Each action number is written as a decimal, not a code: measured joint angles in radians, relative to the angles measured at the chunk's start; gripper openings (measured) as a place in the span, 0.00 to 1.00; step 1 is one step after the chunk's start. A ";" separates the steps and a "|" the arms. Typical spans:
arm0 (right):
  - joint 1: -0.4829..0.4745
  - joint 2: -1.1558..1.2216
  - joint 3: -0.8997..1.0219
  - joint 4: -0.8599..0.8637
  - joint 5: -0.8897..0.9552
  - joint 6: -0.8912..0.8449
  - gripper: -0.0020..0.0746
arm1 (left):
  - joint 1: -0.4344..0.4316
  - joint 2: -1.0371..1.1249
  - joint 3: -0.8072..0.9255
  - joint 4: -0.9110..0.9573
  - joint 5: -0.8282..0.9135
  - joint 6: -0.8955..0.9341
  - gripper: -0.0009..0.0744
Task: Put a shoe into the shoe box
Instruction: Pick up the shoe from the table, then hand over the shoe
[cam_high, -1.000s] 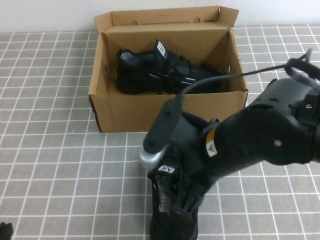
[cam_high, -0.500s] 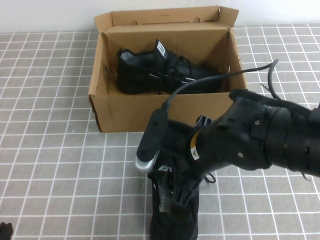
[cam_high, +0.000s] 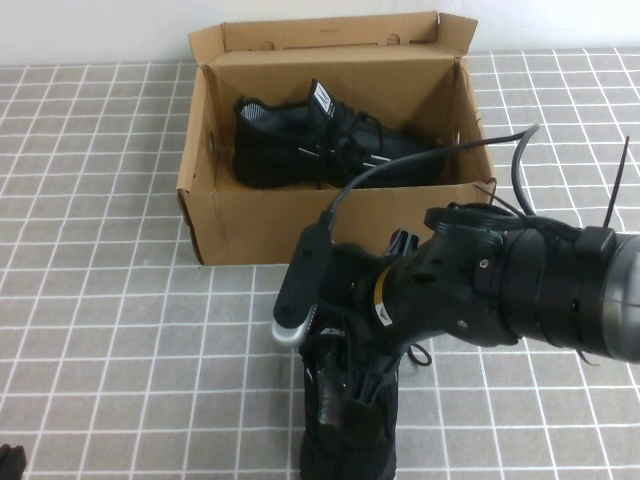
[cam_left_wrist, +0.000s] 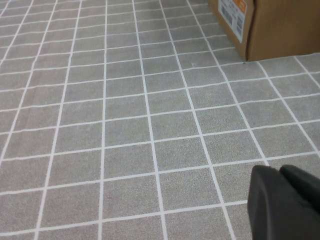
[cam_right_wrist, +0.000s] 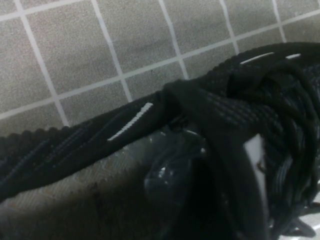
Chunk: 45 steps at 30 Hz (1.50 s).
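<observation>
Right gripper (cam_high: 352, 388) at bottom centre, fingers still open around the shoe (cam_high: 345, 430) below the box (cam_high: 330, 215); left gripper (cam_left_wrist: 286, 205) bottom left, fingers together, empty.

- Two black sneakers: one shoe (cam_high: 345, 425) on the table (cam_high: 110, 330) at the near edge, a second shoe (cam_high: 320, 145) lying inside the box.
- One shoe box (cam_high: 260, 225).
- Two end effectors: right end effector (cam_high: 355, 385) at the near shoe, left end effector (cam_left_wrist: 287, 205) low over the table.
</observation>
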<state>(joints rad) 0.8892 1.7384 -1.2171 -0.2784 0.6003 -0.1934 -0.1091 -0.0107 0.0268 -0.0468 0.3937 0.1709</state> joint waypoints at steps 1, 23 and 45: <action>0.000 0.000 0.000 0.000 0.000 0.000 0.58 | 0.000 0.000 0.000 0.000 0.000 0.000 0.01; -0.002 -0.149 0.000 0.090 0.118 -0.003 0.02 | 0.000 0.000 0.000 0.000 0.000 0.000 0.01; -0.002 -0.514 0.000 0.208 0.285 -0.088 0.02 | 0.000 0.000 0.000 0.000 0.000 0.000 0.01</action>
<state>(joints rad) 0.8872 1.2242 -1.2171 -0.0708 0.8849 -0.2816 -0.1091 -0.0107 0.0268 -0.0468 0.3937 0.1709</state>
